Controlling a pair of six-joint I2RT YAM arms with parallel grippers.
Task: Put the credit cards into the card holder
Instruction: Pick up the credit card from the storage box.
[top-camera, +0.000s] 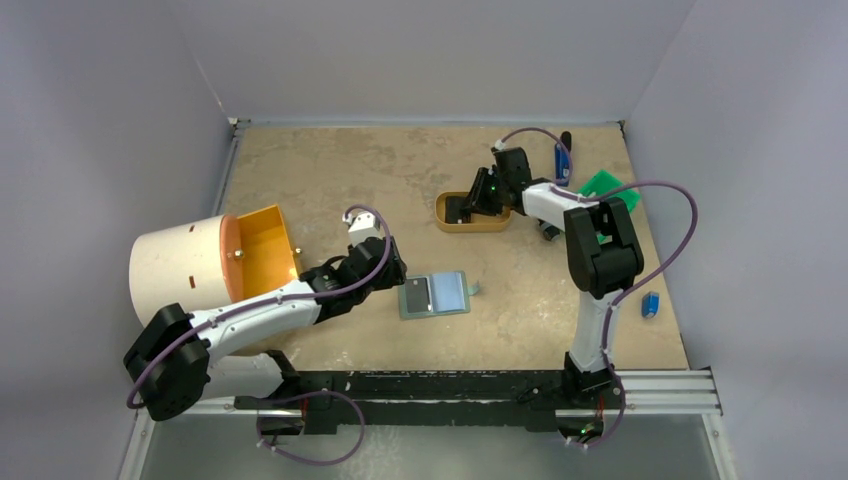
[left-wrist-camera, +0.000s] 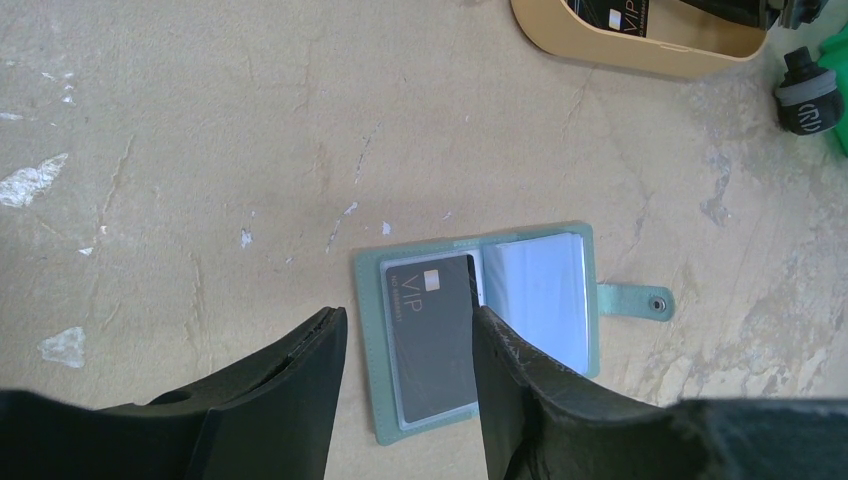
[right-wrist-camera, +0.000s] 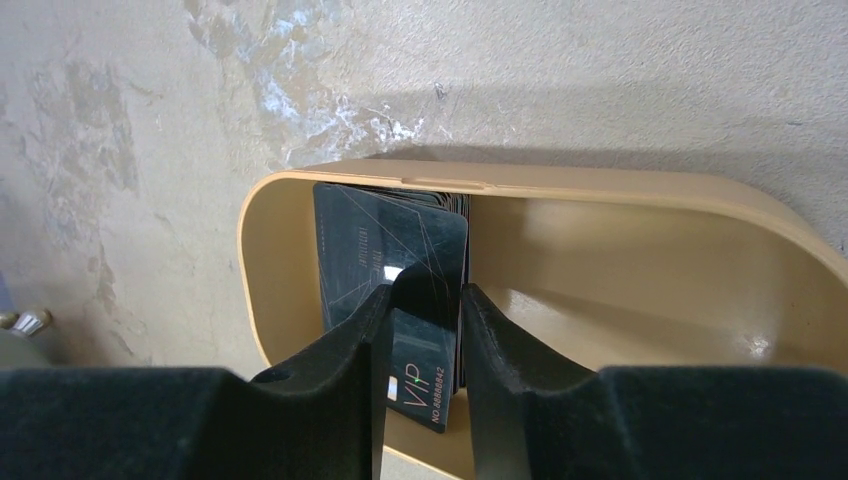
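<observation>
- Credit cards (right-wrist-camera: 385, 235) lean as a dark stack against one rounded end of the tan tray (right-wrist-camera: 620, 195), and the right tool (right-wrist-camera: 425, 295) reaches down into that end.
- Its jaws stand narrow, one finger on each side of a VIP card (right-wrist-camera: 420, 375) at the front of the stack. I cannot tell whether they press on it.
- Beside the fingers the tray's floor runs on bare, and its long wall curves away well apart from them.
- Nearer the arm bases, the left tool (left-wrist-camera: 408, 318) hovers with its jaws about half apart and nothing between them.
- Below it, the card holder (left-wrist-camera: 535, 290) lies open and flat near the middle of the tabletop (top-camera: 330, 180), well apart from the tray.
- A black card (left-wrist-camera: 430, 340) sits in the half under the left tool, and a clear sleeve covers the other half.
- The snap tab (left-wrist-camera: 640, 300) sticks out flat from the holder's outer edge.
- Bare tabletop borders the holder's edges and fills the stretch between it and the tray.
- Farther out, a white cylinder (top-camera: 180, 265) with an orange inside lies by the left edge, and a green item (top-camera: 605, 185) sits by the right wall.
</observation>
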